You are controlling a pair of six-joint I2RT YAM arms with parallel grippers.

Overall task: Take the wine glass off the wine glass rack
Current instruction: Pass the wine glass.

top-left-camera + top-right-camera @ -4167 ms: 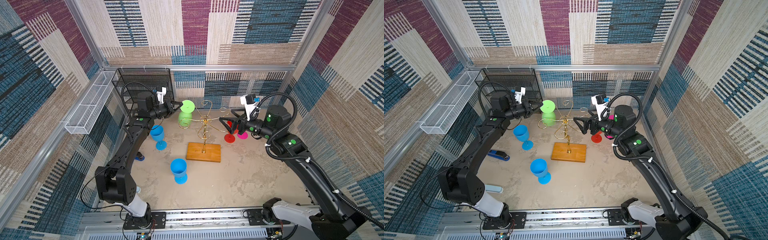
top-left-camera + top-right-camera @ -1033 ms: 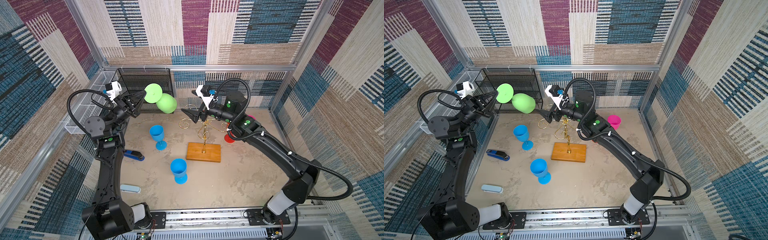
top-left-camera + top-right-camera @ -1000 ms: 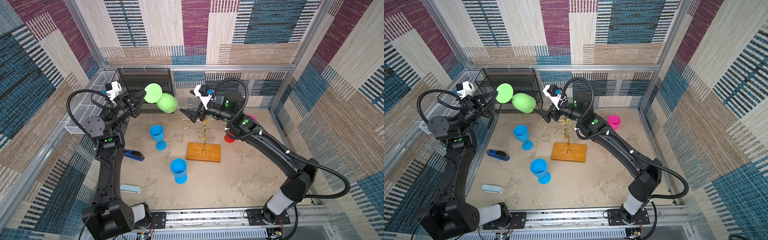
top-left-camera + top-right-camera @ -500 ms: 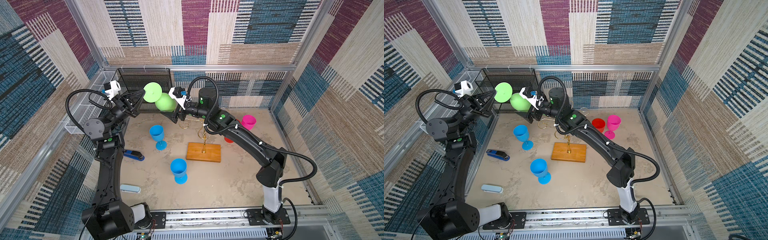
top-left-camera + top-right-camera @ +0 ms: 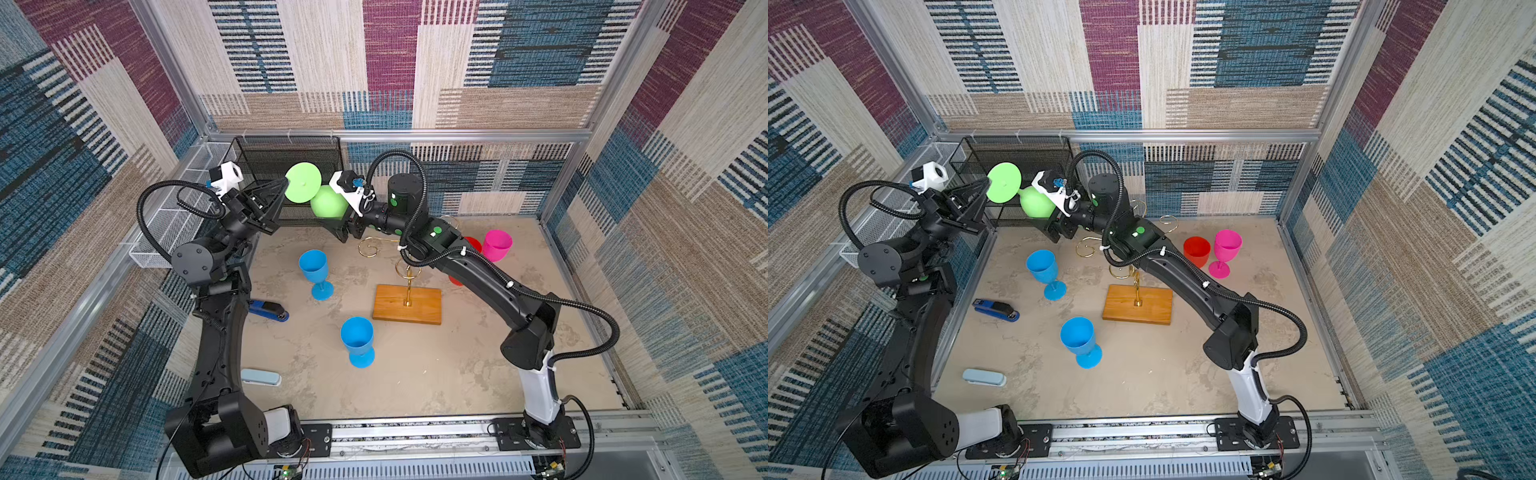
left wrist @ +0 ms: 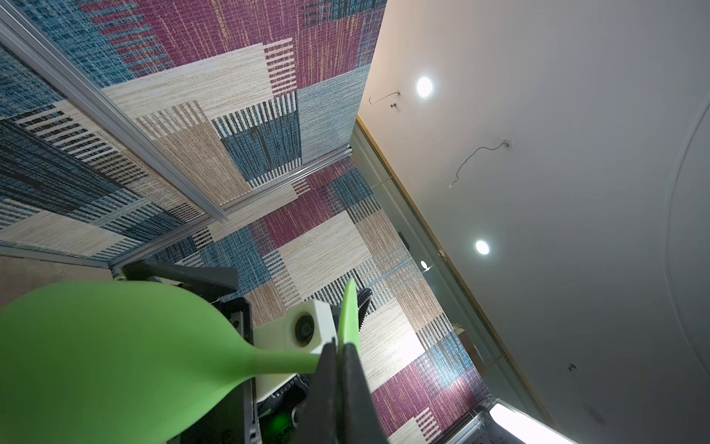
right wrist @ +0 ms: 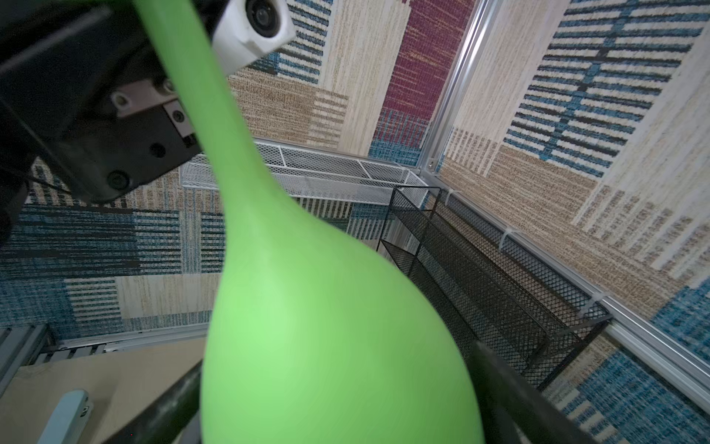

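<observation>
The left end effector [image 5: 286, 185] is pinching the wine glass [image 5: 327, 203] by the edge of its round foot, with its jaws drawn almost together (the left wrist view is showing two dark fingers [image 6: 324, 388] closing on that foot). The right end effector [image 5: 336, 223] is reaching in from the opposite side with its jaws standing wide, and its fingers [image 7: 507, 388] are flanking the bowl. Whether they are pressing on it or only sitting beside it I cannot tell. The wine glass is hanging in the air, upside down, above the far left corner of the counter [image 5: 457, 374], in front of the black mesh shelf [image 5: 286, 153]. It is well clear of the wine glass rack [image 5: 415, 308], which is standing on its wooden base near the counter's middle. The right arm is covering most of the rack's gold scroll arms and, in a top view, is cutting off part of a red glass [image 5: 471, 243]. The bowl is filling the right wrist view and hiding the fingertips.
</observation>
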